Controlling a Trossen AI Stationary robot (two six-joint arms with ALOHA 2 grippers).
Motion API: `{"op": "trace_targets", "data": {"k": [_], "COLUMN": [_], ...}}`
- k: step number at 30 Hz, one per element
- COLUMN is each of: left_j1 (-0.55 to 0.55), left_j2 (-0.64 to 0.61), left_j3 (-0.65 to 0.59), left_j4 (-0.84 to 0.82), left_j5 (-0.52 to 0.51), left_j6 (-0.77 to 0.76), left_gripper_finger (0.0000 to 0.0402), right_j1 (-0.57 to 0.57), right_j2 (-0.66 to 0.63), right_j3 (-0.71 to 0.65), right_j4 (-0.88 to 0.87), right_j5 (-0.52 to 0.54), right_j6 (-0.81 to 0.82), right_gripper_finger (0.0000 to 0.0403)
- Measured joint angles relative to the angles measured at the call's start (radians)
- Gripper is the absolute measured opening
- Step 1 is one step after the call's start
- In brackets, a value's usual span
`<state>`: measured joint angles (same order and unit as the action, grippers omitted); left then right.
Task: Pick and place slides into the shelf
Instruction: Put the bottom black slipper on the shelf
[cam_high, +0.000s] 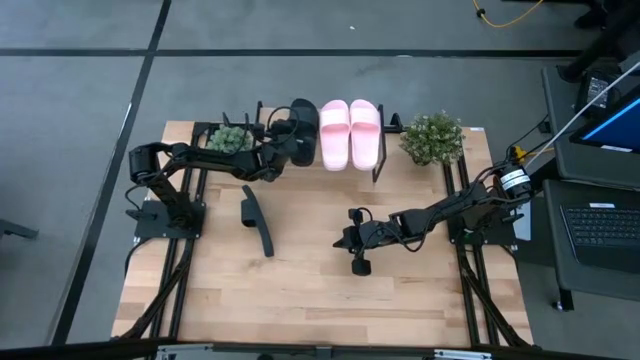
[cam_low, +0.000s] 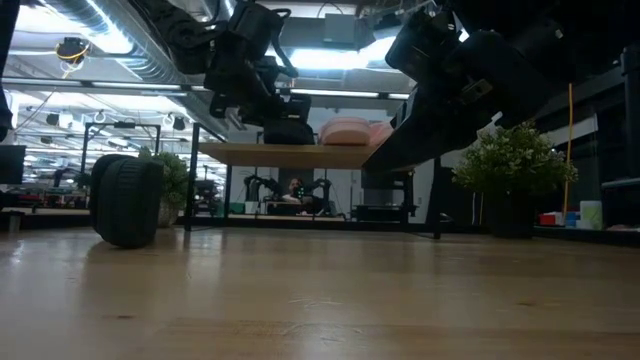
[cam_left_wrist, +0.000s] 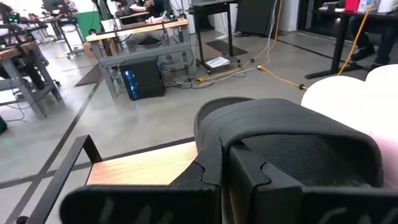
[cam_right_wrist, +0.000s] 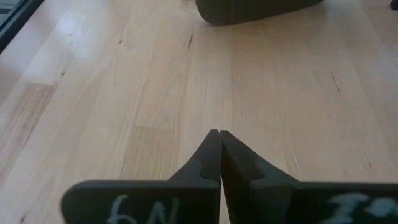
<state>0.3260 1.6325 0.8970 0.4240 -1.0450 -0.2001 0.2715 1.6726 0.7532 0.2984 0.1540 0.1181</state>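
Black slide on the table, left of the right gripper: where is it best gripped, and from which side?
Probably from above, across the upturned sole edge near its middle. The black slide stands on its side on the table, so from above it offers only a narrow strip to pinch.

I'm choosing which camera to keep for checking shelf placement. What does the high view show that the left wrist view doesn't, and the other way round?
Only the high view shows the second black slide lying on its side on the table, the right gripper shut above bare wood, and two potted plants. Only the left wrist view shows the room floor, benches and cables beyond the shelf. Both show the left gripper shut on the black slide at the shelf, beside the pink slides.
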Motion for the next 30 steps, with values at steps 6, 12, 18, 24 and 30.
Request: {"op": "trace_targets", "data": {"k": [6, 12, 18, 24, 30], "left_j1": [0.000, -0.001, -0.002, -0.003, -0.005], "left_j2": [0.000, 0.000, 0.000, -0.001, -0.002], "left_j3": [0.001, 0.002, 0.002, 0.002, 0.003], "left_j4": [0.001, 0.004, 0.005, 0.005, -0.013], "left_j5": [0.032, 0.063, 0.075, 0.075, 0.076], "left_j6": [-0.002, -0.001, 0.002, 0.050, 0.053], "left_gripper_finger": [0.0001, 0.0019, 0.0031, 0.0053, 0.0095], "right_j1": [0.000, 0.000, 0.000, 0.000, 0.000], "right_j2": [0.000, 0.000, 0.000, 0.000, 0.000], "right_j3": [0.000, 0.000, 0.000, 0.000, 0.000], "right_j4": [0.000, 0.000, 0.000, 0.000, 0.000], "right_j5": [0.000, 0.000, 0.000, 0.000, -0.025], "right_j6": [0.000, 0.000, 0.000, 0.003, 0.003], "right_gripper_finger": [0.0003, 0.0003, 0.0003, 0.0003, 0.0003]}}
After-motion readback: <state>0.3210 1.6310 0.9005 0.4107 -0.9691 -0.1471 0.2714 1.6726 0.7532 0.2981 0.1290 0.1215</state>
